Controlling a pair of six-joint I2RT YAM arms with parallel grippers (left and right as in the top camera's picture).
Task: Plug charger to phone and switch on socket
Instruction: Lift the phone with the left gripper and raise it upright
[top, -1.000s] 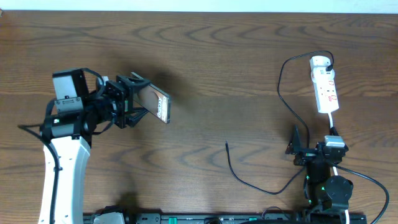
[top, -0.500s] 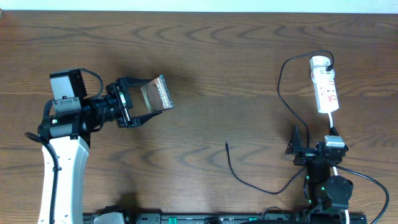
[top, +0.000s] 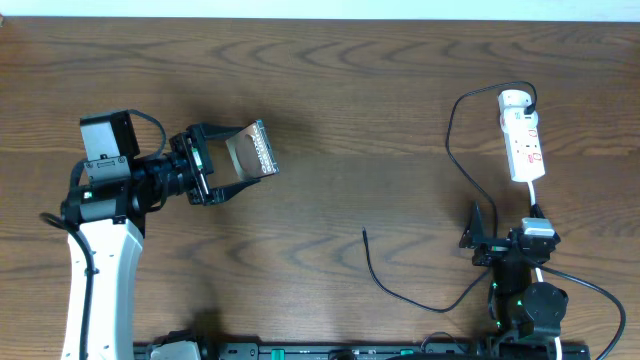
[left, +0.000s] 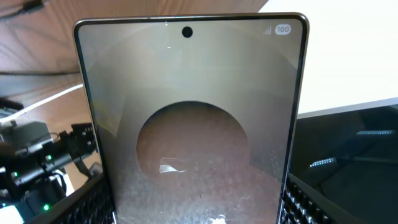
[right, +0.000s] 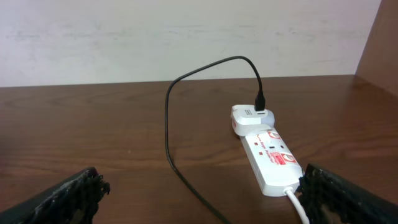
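The left hand (top: 232, 160) is clamped across the width of the phone (top: 252, 150) and holds it tilted up off the bench (top: 350, 90), screen toward its own wrist camera. The right hand (top: 494, 240) sits low at the near right with its fingers spread wide, gripping nothing.

The charger (right: 166, 118) has its white adapter (right: 252, 118) already seated in the far end of the power strip (right: 270, 158). The black cable loops leftward, and the plug tip (top: 365, 234) lies free on the bare bench between the two arms, well apart from the phone.

The step in hand looks like presenting the phone for plugging. To do it well, the left hand should keep the phone steady with the port end clear and facing the right arm. The front camera hole sits at the far end, so the port is probably at the end nearer the palm — an awkward reach unless the phone is turned or set down. The right hand would do best to pinch the cable just behind the tip, so the tip cannot swing.

The bench is dark wood grain, matte and uncluttered — a plain pale wall (right: 124, 37) rises behind it.
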